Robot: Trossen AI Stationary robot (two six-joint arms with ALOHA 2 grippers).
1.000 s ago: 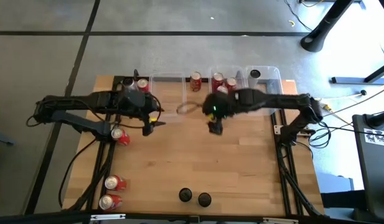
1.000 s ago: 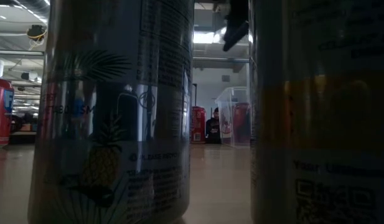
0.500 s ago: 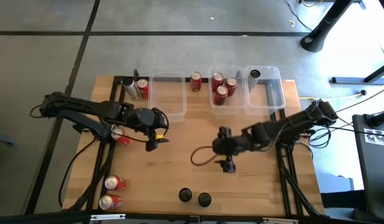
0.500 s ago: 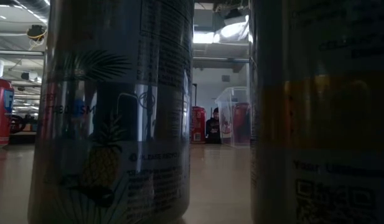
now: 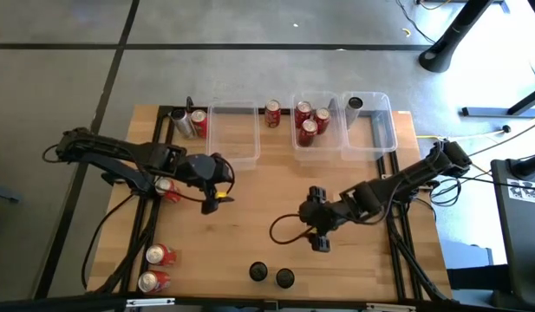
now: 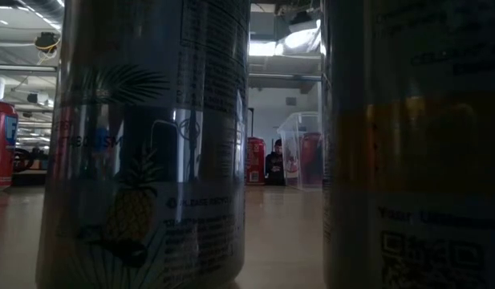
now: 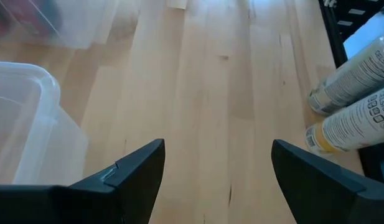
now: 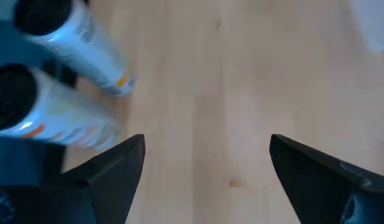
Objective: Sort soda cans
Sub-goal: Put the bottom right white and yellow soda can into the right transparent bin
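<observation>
Near table's front edge, two black-topped cans [image 5: 271,275] seemingly upright, both grippers' fingers apart, empty.

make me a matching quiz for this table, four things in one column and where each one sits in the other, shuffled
Things:
1. two black-topped cans
2. three red soda cans
3. single black-topped can
4. lone red soda can

Places:
A. in the rightmost clear plastic bin
B. on the table's near edge
C. on the wood between two bins
D. together in the middle clear bin

Pairs: 1-B, 2-D, 3-A, 4-C
</observation>
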